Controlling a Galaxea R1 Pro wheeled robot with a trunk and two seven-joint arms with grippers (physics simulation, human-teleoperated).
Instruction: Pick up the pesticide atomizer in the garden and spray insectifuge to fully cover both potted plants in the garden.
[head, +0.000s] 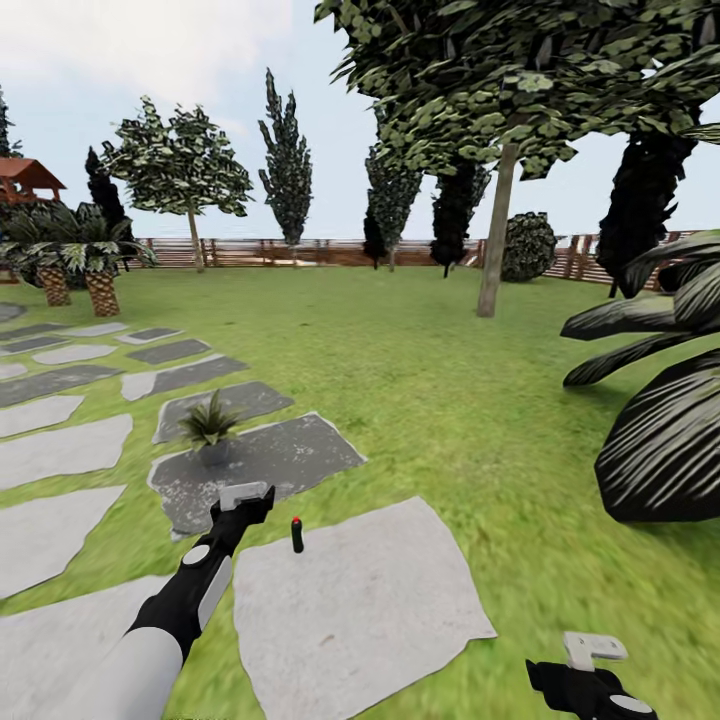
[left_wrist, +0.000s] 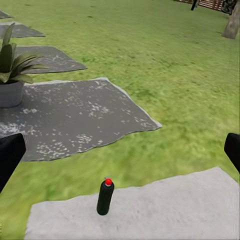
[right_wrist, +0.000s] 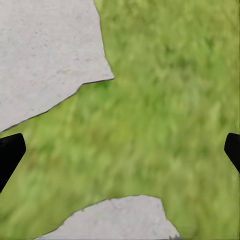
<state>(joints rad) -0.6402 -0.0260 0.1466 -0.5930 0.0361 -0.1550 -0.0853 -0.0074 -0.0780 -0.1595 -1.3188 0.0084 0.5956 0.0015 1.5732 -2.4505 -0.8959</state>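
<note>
The right gripper (head: 590, 672), black with pale finger plates, is held low over the green lawn (head: 450, 400) near the robot. In the right wrist view its dark fingertips (right_wrist: 10, 155) sit at opposite edges over grass and pale slab corners, so it is judged spread and empty.

Further out, the left gripper (head: 245, 497) is extended over the edge of a dark grey stone slab (head: 290, 455). In the left wrist view its fingertips (left_wrist: 10, 155) are wide apart with nothing between them.

The pesticide atomizer (head: 297, 535), a slim dark-green bottle with a red top, stands upright at the far edge of a pale grey stone slab (head: 360, 610), just beside the left gripper on its right and apart from it. In the left wrist view the bottle (left_wrist: 105, 196) is seen ahead of the open fingers, roughly centred between them.

The bottle is judged light, stiff and smooth. Being narrow and upright, it could easily be tipped by a glancing touch. A hold across the middle of the body, below the red cap, is advised.

Beyond the left gripper, a small potted plant (head: 210, 425) with pointed green leaves in a grey pot stands on the dark slab.
</note>
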